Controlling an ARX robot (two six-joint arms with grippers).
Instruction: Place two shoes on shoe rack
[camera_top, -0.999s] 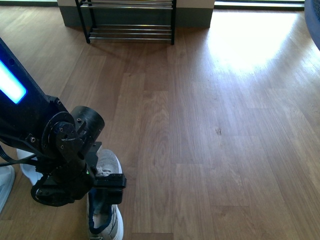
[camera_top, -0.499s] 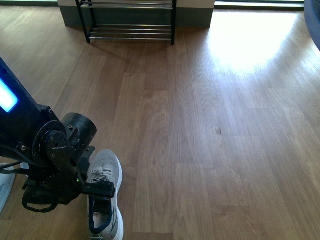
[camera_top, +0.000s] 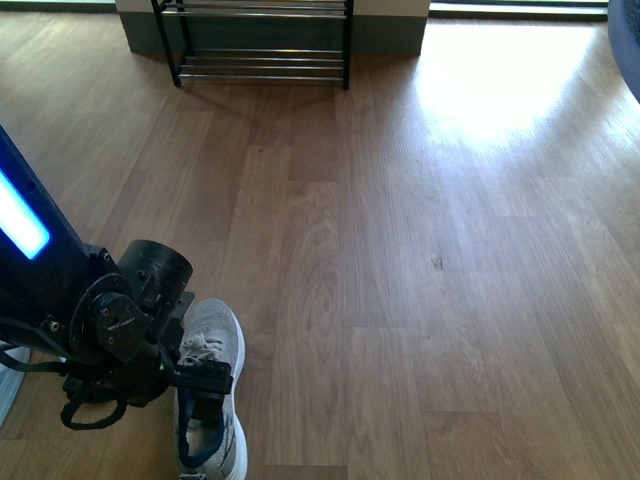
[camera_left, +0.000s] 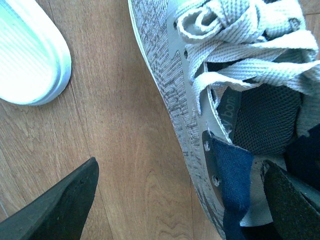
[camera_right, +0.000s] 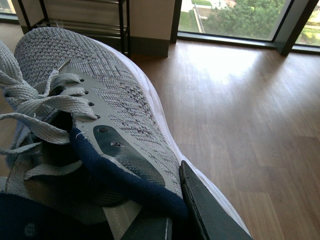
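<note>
Since half a second ago the left arm (camera_top: 60, 290) has been sinking slightly, its blue light strip (camera_top: 20, 215) showing longer, while the sneaker (camera_top: 212, 395) is lying exactly where it was. The left claw (camera_top: 205, 378) is hanging released over that sneaker's collar. In the left wrist view one dark finger (camera_left: 60, 202) is hovering over bare boards, well apart from the knit wall, and the other (camera_left: 295, 200) is sitting over the navy-lined mouth, so the jaws are straddling the side without touching it.

The sneaker is resting on the floor (camera_top: 430, 260) at about seven o'clock in the front view, toe pointing toward twelve. A pale, ribbed, rounded object (camera_left: 27, 55) is lying near its outer side.

From there the wood planks are running bare from twelve round to five o'clock, with sunlight glaring at about one. The shoe rack (camera_top: 260, 56) is standing against the wall at about eleven o'clock, chrome rods between black rounded frames.

The right claw (camera_right: 172, 220) is grasping the second sneaker (camera_right: 100, 80) at its navy collar, a dark finger pressing the outer wall. Both shoes are showing grey mottled knit, flat woven grey laces, smooth grey eyelet panels and a white sole edge. A window (camera_right: 235, 17) is showing greenery beyond.
</note>
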